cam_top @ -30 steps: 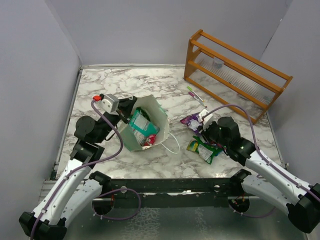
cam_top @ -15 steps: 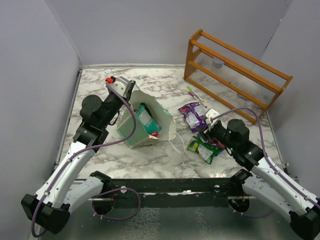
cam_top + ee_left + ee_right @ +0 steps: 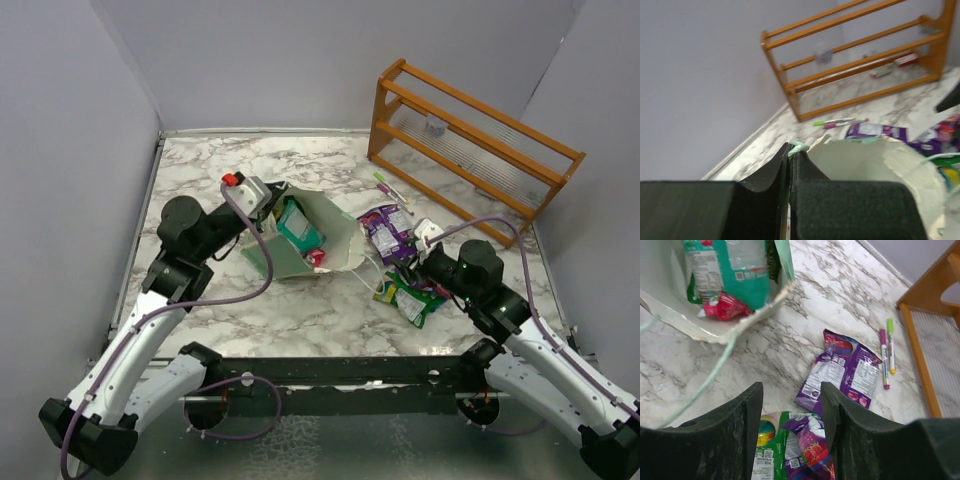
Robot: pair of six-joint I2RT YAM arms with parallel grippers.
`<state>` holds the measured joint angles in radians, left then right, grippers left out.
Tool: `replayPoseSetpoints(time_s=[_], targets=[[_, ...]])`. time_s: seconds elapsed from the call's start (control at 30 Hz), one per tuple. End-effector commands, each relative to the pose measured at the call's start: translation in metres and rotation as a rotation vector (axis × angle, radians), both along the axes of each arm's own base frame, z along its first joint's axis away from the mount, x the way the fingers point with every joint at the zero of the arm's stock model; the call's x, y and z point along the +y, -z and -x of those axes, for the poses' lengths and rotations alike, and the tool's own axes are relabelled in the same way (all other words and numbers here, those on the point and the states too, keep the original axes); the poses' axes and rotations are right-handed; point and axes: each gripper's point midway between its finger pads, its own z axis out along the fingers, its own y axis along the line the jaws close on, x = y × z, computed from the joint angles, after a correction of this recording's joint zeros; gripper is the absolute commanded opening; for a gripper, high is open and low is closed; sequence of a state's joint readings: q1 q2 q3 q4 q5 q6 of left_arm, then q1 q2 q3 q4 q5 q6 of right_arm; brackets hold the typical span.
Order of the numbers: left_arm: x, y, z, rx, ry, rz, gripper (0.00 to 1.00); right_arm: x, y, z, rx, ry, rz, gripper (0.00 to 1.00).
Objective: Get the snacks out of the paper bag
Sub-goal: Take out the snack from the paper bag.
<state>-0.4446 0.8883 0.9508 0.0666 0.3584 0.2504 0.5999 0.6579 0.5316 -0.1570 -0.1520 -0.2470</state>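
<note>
My left pincer (image 3: 791, 149) is shut tight on the string handle of the paper bag (image 3: 875, 165). My right pincer (image 3: 791, 394) is half wide and holds nothing. A teal snack (image 3: 735, 270) and a red snack (image 3: 722, 307) sit inside the tipped bag. A purple snack (image 3: 842, 372) lies outside on the table (image 3: 790, 340). Their white labels are too tiny to read.

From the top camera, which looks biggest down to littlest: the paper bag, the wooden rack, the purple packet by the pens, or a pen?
Largest to smallest:
1. wooden rack
2. paper bag
3. purple packet
4. pen
</note>
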Motion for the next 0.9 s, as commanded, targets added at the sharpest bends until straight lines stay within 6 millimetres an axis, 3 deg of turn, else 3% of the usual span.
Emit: replayPoseSetpoints(time_s=[0.0,0.17,0.33,0.47,0.63,0.87], targets=[[-0.032,-0.029,0.071,-0.037,0.360,0.176,0.00,0.021,-0.020,0.019,-0.053,-0.166,-0.061,0.51],[-0.051,0.002,0.098,0.098,0.575,0.231,0.00,0.040,-0.046,0.039,-0.149,-0.356,-0.071,0.54],[-0.059,0.016,0.121,0.148,0.720,0.265,0.00,0.064,-0.052,0.064,-0.164,-0.581,-0.078,0.52],[-0.065,0.017,0.135,0.190,0.805,0.313,0.00,0.074,-0.061,0.078,-0.250,-0.633,-0.115,0.51],[-0.071,0.012,0.149,0.196,0.842,0.335,0.00,0.085,-0.058,0.083,-0.258,-0.702,-0.080,0.52],[-0.073,0.021,0.150,0.203,0.833,0.318,0.00,0.116,-0.055,0.082,-0.389,-0.724,0.084,0.54]])
